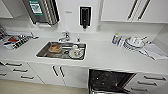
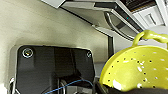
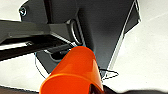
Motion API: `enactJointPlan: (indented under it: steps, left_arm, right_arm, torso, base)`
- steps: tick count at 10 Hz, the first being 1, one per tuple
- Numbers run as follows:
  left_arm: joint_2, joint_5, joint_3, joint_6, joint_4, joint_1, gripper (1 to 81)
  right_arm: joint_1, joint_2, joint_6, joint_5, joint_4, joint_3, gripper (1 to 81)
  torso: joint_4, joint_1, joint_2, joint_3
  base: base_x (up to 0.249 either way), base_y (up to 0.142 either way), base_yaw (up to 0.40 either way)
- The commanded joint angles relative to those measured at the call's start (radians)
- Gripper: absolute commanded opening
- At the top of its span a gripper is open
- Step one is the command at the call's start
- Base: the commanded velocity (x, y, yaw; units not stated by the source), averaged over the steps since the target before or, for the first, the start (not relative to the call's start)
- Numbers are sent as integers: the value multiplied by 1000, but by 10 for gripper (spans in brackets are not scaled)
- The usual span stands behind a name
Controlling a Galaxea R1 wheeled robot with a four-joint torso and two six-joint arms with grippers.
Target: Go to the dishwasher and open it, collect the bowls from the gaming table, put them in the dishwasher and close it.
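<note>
Yellow colander bowl (image 2: 136, 72): showing large and close in the left wrist view, seemingly being carried at the left arm's end; whether the jaws are clamping it, I cannot tell.
Orange cup-like bowl (image 3: 75, 72): sitting just as close in the right wrist view, rim toward the camera; the right jaws are hidden, so their state is likewise something I cannot tell.
Risk in the carry: if either grasp is shallow, a piece is likely slipping when the arm is tilting down toward the rack; the yellow one's loop handle is looking apt to snag.
Dishwasher (image 1: 107, 81): standing open at the lower edge of the head view, under the worktop, its dark cavity showing between white cabinet fronts.
Risk at the opening: the lowered door is jutting toward the robot, so a base rolling in too far is risking a knock against it, and arms reaching over it are working with little view of the rack.
White worktop (image 1: 105, 55): running across the head view above the dishwasher.
Sink (image 1: 62, 50): lying left of the opening, holding dishes, well apart from the dishwasher.
Stacked plates (image 1: 133, 43): resting to the right, near the wall; a high arm swing is the likeliest way of disturbing them.
</note>
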Motion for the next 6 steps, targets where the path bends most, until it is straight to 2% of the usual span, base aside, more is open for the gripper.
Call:
enactJointPlan:
  steps: [1, 2, 4, 6]
  left_arm:
    - [-49, 261, 125, -6, -69, -229, 10]
    - [-41, 314, 155, -6, -71, -296, 10]
    - [-19, 411, 223, -6, -108, -450, 10]
    - [41, 575, 269, -12, -171, -619, 10]
  right_arm:
    - [8, -11, 2, -39, -5, -2, 10]
    - [11, -8, 0, -39, -5, -2, 10]
    - [11, -7, 1, -38, -7, -2, 10]
    - [11, -7, 1, -38, -7, -2, 10]
  torso:
    - [0, 0, 0, -64]
    - [0, 0, 0, -92]
    - [0, 0, 1, -142]
    - [0, 1, 1, -184]
  base:
    - [0, 0, 0]
    - [0, 0, 0]
    - [0, 0, 0]
    - [0, 0, 0]
